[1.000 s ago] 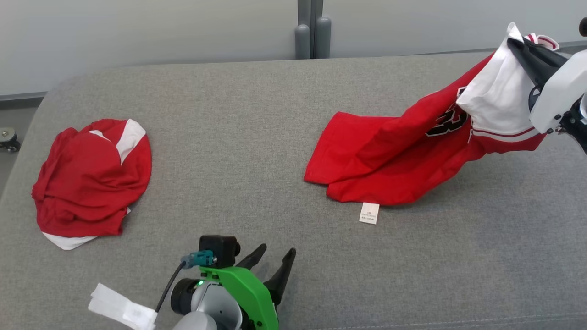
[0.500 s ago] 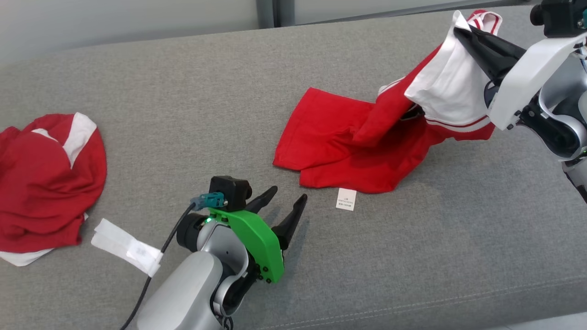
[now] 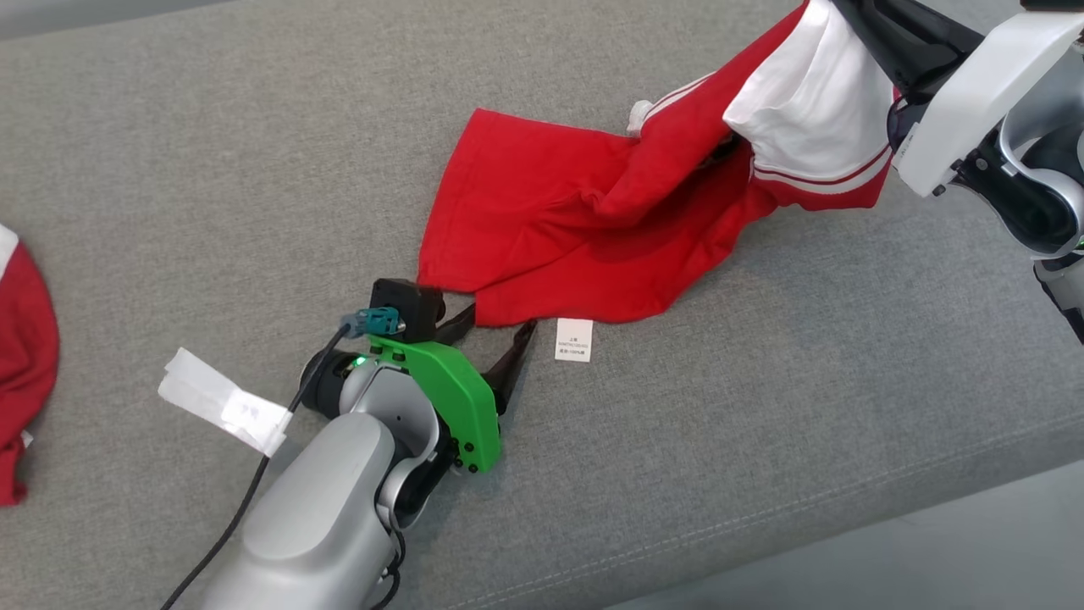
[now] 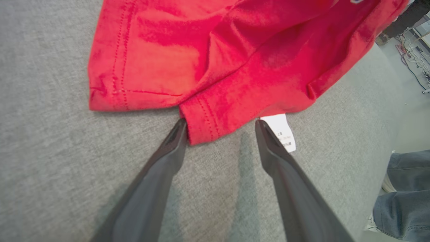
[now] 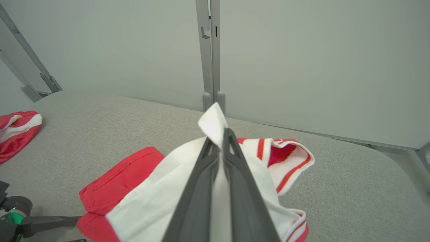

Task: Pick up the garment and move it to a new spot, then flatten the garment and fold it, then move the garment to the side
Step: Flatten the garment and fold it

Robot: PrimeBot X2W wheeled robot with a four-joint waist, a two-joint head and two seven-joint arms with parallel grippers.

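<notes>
The jersey (image 3: pixel 576 220) is a soft red knit with a white panel and ribbed trim striped red and white. Its hem end lies rumpled on the grey, coarsely woven upholstered surface (image 3: pixel 762 381). Its white end is lifted at the upper right, so the cloth slopes between them in long folds.

The right gripper (image 5: pixel 220 139) has its two dark tapered fingers pinched together on a peak of the white fabric, which pokes up past the tips. The left gripper (image 3: pixel 500 320), on a glossy green bracket, sits low over the surface with its jaws spread wide and empty. One tip touches the hem corner and the other is just beside a small white printed care label (image 3: pixel 573 340).

The left wrist view shows the hem's double row of stitching and, at the surface's edge, a person's jeans-clad legs (image 4: pixel 399 195). The right wrist view shows a striped ribbed opening curling open, smooth pale wall panels (image 5: pixel 302 60) joined by a grey post, and a second red-and-white garment (image 5: pixel 16 131) bunched far to the left. The head view shows a crumpled white tape tag (image 3: pixel 222 402) on the left arm's black cable.
</notes>
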